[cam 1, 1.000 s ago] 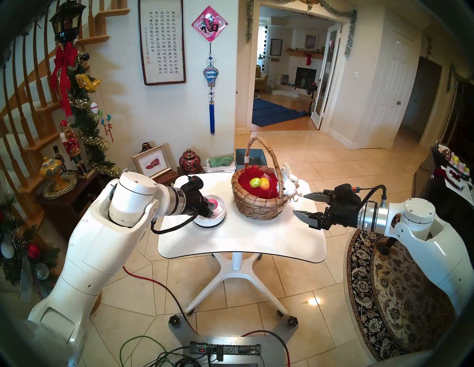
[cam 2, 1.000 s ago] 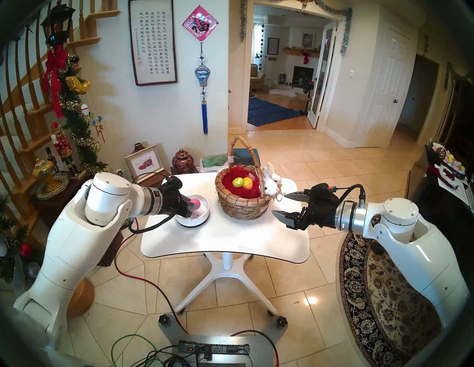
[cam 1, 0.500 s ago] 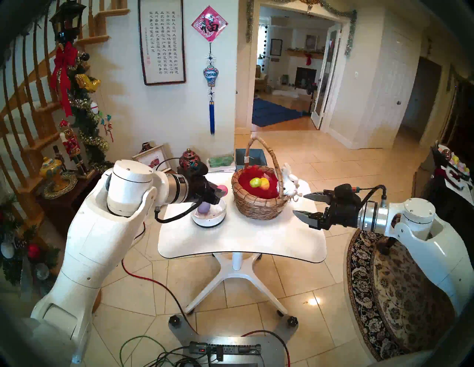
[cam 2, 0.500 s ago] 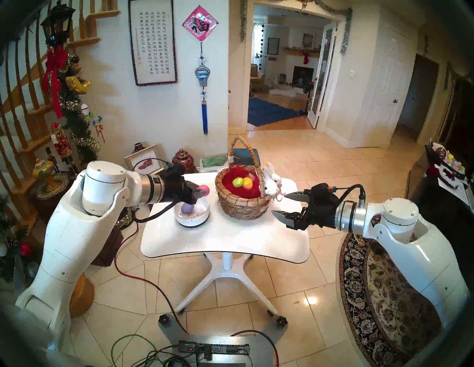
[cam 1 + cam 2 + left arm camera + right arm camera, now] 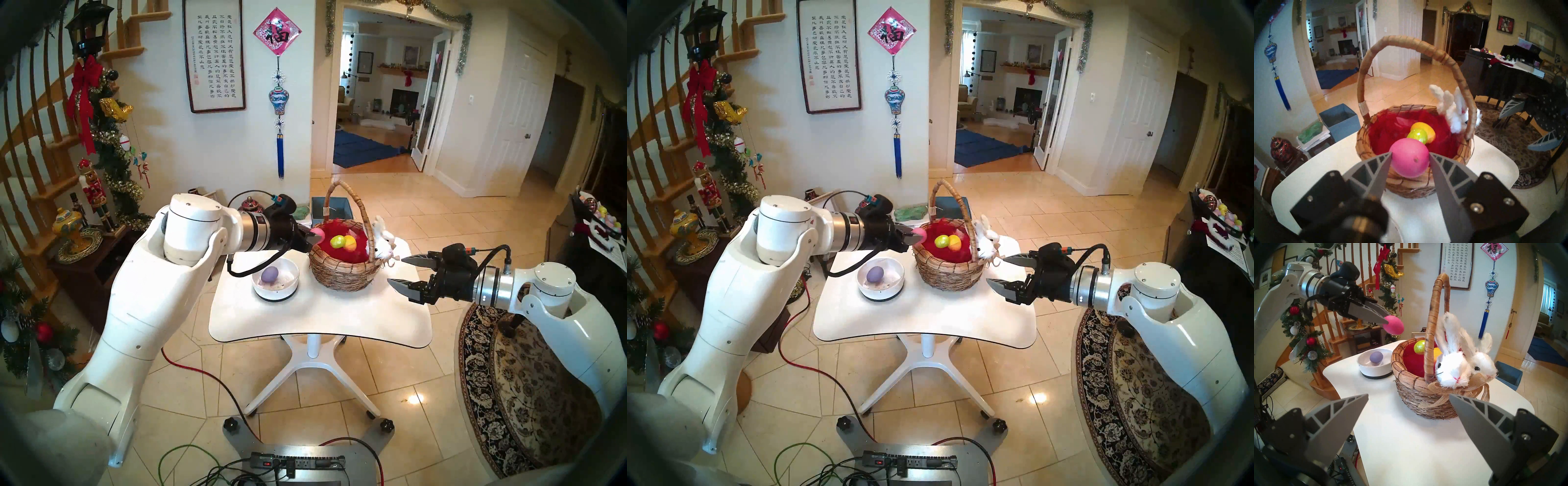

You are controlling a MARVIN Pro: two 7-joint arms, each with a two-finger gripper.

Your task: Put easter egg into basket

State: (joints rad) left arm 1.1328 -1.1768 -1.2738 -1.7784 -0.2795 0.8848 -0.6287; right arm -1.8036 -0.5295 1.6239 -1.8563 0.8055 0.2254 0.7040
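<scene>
My left gripper [image 5: 312, 237] is shut on a pink egg [image 5: 317, 235] and holds it in the air just at the left rim of the wicker basket [image 5: 342, 275]. The egg shows large between my fingers in the left wrist view [image 5: 1409, 157] and smaller in the right wrist view [image 5: 1394, 325]. The basket has a tall handle, a red lining, white plush bunnies [image 5: 1452, 372] on its right rim, and a green egg [image 5: 338, 241] and an orange egg [image 5: 350, 243] inside. My right gripper [image 5: 402, 271] is open and empty, right of the basket.
A low white bowl [image 5: 276, 288] with a purple egg [image 5: 269, 274] stands on the white table [image 5: 322, 319], left of the basket. A blue box [image 5: 334, 207] sits on the floor behind. A dark container of pastel eggs [image 5: 600, 217] is at the far right.
My left gripper has lifted the pink egg out of the white bowl and carried it up and right to the basket's left rim. The purple egg stays in the bowl. The right arm has not moved.
</scene>
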